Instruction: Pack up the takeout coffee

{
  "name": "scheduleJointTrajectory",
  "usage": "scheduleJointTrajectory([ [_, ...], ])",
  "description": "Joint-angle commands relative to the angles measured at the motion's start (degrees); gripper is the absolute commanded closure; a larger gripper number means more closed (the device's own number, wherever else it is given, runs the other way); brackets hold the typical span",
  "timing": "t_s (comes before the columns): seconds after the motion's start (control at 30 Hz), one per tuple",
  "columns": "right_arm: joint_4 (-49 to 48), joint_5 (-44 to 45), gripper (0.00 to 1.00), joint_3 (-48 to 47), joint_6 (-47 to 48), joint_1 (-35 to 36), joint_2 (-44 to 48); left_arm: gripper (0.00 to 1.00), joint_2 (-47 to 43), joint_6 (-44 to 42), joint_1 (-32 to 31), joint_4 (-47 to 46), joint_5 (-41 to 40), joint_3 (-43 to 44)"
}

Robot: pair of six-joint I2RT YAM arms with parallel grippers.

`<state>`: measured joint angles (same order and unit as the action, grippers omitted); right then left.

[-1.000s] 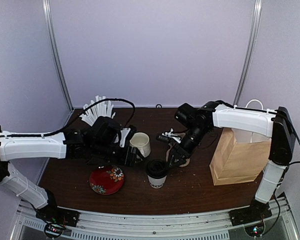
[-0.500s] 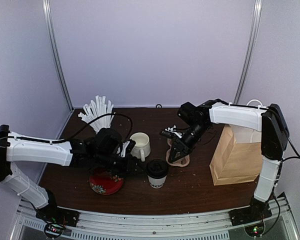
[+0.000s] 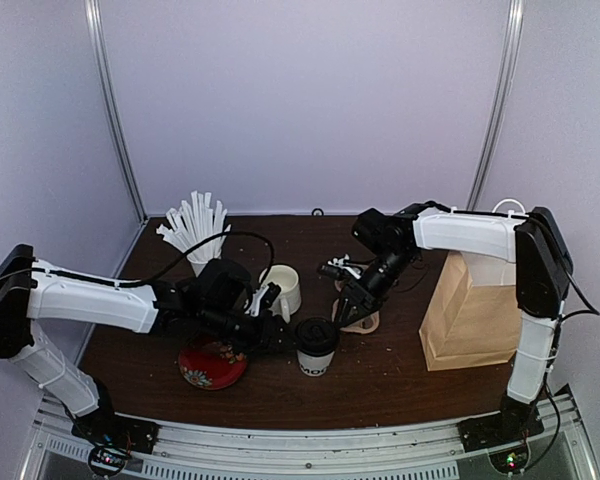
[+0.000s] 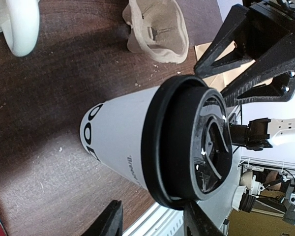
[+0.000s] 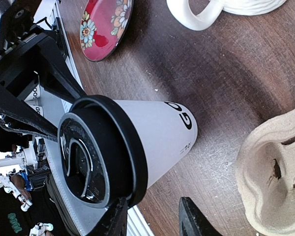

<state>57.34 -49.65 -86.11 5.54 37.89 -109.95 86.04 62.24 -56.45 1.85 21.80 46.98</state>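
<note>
Left end effector [image 4: 155, 223] has neared the takeout coffee [image 4: 118, 142], right end effector [image 5: 150, 221] still beside it; both apart, tips cropped.

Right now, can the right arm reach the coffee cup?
Probably yes: the right gripper sits open beside the coffee cup, nothing between them, though the left gripper crowds its other side.
</note>
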Motion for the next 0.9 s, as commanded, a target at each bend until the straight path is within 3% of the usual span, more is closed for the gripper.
scheduleJointTrajectory([
  [0.0,-0.98,-1.67,0.6,-1.08,-0.87,0.01,-1.24,0.56,1.18,0.34,0.72,-2.36,1.23,0.86],
  [0.3,-1.87,-2.31,0.59,-0.12,-1.79,0.15,-3.2,0.57,4.75,0.0,2.46,9.22,0.18,1.61],
  [0.47,-1.49,5.37,0.6,0.49,-3.01,0.36,-4.53,0.58,9.57,-3.14,2.8,19.48,-2.46,4.51],
  [0.67,0.24,9.94,0.61,0.08,-3.36,0.28,-6.91,0.59,13.46,-5.96,2.87,23.68,-4.24,6.95],
  [0.87,1.3,5.92,0.61,-1.83,-2.25,0.09,-3.76,0.59,8.25,-8.96,2.75,22.73,-5.6,9.29],
])
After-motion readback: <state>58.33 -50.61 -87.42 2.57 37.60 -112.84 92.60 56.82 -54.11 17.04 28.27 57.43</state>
